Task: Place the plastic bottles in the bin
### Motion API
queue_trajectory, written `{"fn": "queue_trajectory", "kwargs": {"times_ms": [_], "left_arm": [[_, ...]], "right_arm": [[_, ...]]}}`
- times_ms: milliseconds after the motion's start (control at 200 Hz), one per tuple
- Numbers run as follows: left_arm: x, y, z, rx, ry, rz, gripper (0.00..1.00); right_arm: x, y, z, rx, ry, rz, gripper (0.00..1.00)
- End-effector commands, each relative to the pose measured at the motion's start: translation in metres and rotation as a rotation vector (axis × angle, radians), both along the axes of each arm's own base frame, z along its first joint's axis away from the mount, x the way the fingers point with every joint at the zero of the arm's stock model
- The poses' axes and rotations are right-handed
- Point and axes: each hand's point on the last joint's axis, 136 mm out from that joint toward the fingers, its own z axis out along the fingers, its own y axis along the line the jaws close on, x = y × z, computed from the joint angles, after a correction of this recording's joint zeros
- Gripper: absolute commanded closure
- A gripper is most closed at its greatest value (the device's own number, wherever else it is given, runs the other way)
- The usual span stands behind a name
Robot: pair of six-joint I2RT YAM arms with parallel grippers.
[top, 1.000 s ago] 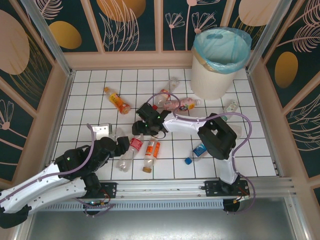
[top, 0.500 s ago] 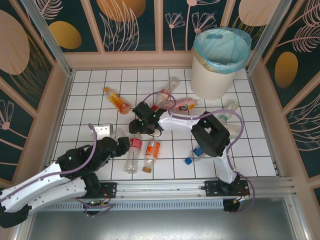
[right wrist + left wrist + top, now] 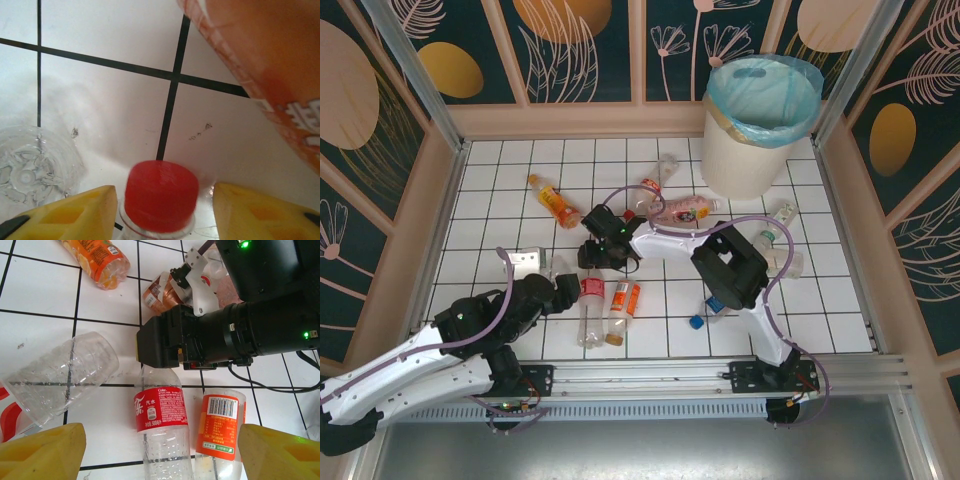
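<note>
A clear plastic bottle with a red label [image 3: 161,415] lies on the white tiled table [image 3: 500,180], near and left of centre, its round red cap [image 3: 160,195] pointing far. The right gripper [image 3: 162,200] straddles that cap, a yellow finger on either side with a gap showing, so it is not yet gripped. The left gripper [image 3: 162,440] is spread wide, with the bottle's body well below its fingers, and grasps nothing. Just right of the bottle lies a clear orange-labelled bottle [image 3: 220,432]. Just left is a clear red-labelled bottle [image 3: 65,375]. The tall cream-white round bin with a blue bag [image 3: 745,150] stands far right, well apart. The white right arm [image 3: 670,240] and a pink-labelled bottle [image 3: 685,210] lie between.
</note>
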Motion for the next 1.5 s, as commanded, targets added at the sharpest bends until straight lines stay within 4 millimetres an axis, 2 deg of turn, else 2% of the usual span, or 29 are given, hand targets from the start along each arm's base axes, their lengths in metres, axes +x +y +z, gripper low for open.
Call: {"fn": "queue_trajectory", "kwargs": {"times_ms": [0,170,215,360,405,596,736,836,981,1041,1086,1111,1236,1351,1496], "left_arm": [[0.000,0.004,-0.004,0.015,-0.002,0.014,0.20],[0.000,0.005,-0.003,0.012,-0.004,0.017,0.20],[0.000,0.005,-0.003,0.010,-0.005,0.018,0.20],[-0.001,0.006,-0.002,0.004,-0.006,0.022,0.21],[-0.001,0.006,-0.001,0.000,-0.007,0.023,0.21],[0.000,0.009,0.004,-0.009,-0.019,0.034,0.21],[0.001,0.009,0.013,-0.020,-0.031,0.039,0.21],[0.004,0.008,0.028,-0.034,-0.052,0.043,0.22],[0.009,0.005,0.064,-0.058,-0.109,0.036,0.24],[0.012,0.004,0.084,-0.066,-0.145,0.035,0.25],[0.015,0.002,0.094,-0.057,-0.169,0.028,0.25],[0.016,0.000,0.111,-0.073,-0.196,0.023,0.25],[0.027,-0.016,0.148,-0.060,-0.276,-0.020,0.25],[0.041,-0.041,0.175,-0.012,-0.341,-0.078,0.24],[0.062,-0.081,0.201,0.057,-0.407,-0.147,0.23]], "right_arm": [[0.004,0.002,0.004,0.002,0.001,-0.002,0.51],[0.010,0.002,0.014,0.032,-0.022,-0.009,0.61],[0.012,0.002,0.015,0.039,-0.023,-0.005,0.68],[0.012,0.004,0.022,0.058,-0.029,0.004,0.73],[0.013,0.005,0.029,0.074,-0.040,0.013,0.82],[0.016,0.011,0.070,0.161,-0.095,0.023,0.85],[0.023,0.011,0.118,0.228,-0.188,0.020,0.87],[0.029,0.008,0.157,0.287,-0.258,0.019,0.90],[0.039,-0.006,0.215,0.346,-0.388,0.015,1.00],[0.044,-0.016,0.239,0.363,-0.453,0.013,1.00],[0.048,-0.025,0.258,0.377,-0.506,0.003,1.00],[0.051,-0.030,0.268,0.384,-0.534,-0.007,1.00],[0.065,-0.064,0.324,0.407,-0.702,-0.052,1.00],[0.076,-0.101,0.376,0.426,-0.872,-0.112,1.00],[0.092,-0.159,0.442,0.398,-1.087,-0.253,1.00]]}}
